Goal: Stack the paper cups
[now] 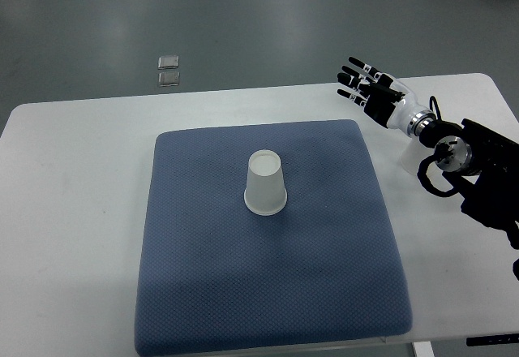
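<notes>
We note a white rectangular table (73, 211) carrying a large blue-grey textured fabric mat (268, 292), which covers most of the middle. The black-and-silver right arm (470, 162) enters from the right edge, over the bare table beside the mat. Its right hand (366, 89) is released, fingers spread, holding nothing (well apart from the cup). A white paper cup (266, 182) stands upside down near the mat's centre; whether it is one cup or several nested, we cannot tell. Two small clear squares (169, 70) lie on the grey floor beyond the table.
</notes>
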Controlling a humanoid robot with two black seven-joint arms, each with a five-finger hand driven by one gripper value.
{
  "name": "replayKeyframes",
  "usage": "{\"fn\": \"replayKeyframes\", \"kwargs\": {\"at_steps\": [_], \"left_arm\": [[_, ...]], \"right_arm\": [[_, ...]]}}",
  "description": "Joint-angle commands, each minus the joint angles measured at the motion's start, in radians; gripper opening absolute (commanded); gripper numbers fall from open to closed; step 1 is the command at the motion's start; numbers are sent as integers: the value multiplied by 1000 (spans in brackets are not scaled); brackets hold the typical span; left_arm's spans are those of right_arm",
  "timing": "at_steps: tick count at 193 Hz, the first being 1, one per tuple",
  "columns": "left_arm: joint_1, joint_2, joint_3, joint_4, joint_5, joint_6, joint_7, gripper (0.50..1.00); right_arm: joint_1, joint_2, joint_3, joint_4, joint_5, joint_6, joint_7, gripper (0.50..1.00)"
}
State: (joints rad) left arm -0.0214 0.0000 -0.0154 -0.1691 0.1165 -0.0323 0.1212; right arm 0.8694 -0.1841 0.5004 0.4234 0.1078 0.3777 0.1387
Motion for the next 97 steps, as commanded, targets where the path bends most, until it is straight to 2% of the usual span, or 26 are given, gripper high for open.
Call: {"fn": "replayKeyframes", "kwargs": {"at_steps": [1, 97], "left_arm": [[0, 0, 0, -3, 0, 2, 2, 1000], [0, 0, 3, 10, 0, 6, 0, 1000]], "right_arm": [[-4, 2, 3, 0, 1, -5, -34, 926], [-7, -8, 7, -2, 0, -2, -31, 926]]}}
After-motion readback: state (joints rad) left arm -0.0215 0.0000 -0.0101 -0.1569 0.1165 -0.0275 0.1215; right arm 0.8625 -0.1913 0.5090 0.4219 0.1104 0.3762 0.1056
